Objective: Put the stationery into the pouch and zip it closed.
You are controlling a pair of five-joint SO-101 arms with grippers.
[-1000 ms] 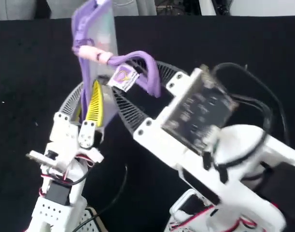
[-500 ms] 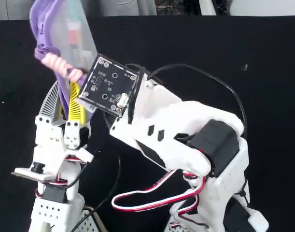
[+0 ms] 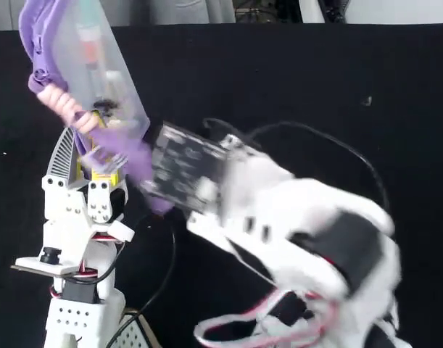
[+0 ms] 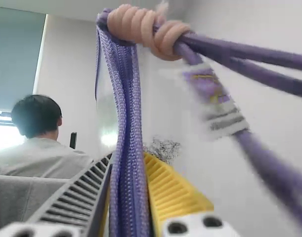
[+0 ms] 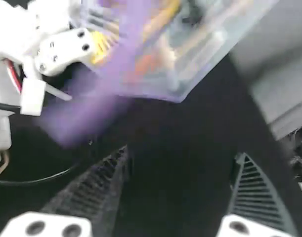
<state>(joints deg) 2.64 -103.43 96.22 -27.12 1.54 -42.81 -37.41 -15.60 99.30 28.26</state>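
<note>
- The clear plastic pouch with purple zipper edging is held up off the black cloth-covered table, above its far left part. In the high view its upper end rises past the table's far edge and is cut off at the frame's top.
- The left gripper is clamped on the pouch. The woven purple zipper band is pinched between a grey ribbed finger and a yellow ribbed finger.
- The right gripper is spread wide, with nothing between its dark ribbed fingers. The pouch lies ahead of it, apart from both fingers, with bare black cloth between.
- To the right of both arms the table lies open out to its far and right edges.
- The right arm's white body is smeared in the high view. Its dark square circuit board hides what lies under it.
- The stationery shows through the clear wall as thin coloured sticks. In the right wrist view it is orange and yellow streaks, and single pieces cannot be told apart.
- A pink coiled loop wraps the soft purple straps, and a small blurred label tag sits on one strap.
- Whether the zipper is closed cannot be told.
</note>
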